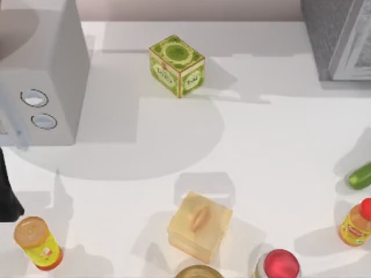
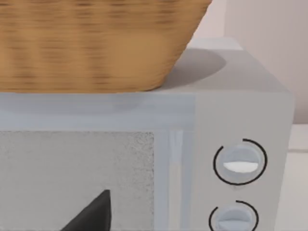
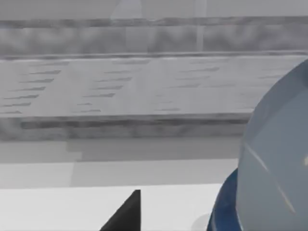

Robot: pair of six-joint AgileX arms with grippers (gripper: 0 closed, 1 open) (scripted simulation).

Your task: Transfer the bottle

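The bottle looms close in the right wrist view as a clear bluish curved body with a dark blue band at its lower edge. A dark part of my right gripper shows just beside it; whether it holds the bottle is hidden. Behind them stands a grey slatted cabinet. My left arm sits at the table's left edge, and a dark part of my left gripper faces the microwave door.
A microwave stands at the back left with a wicker basket on top. On the table are a green box, a tan box, a yellow tan-lidded bottle, an orange red-capped bottle, a cucumber and a red-topped item.
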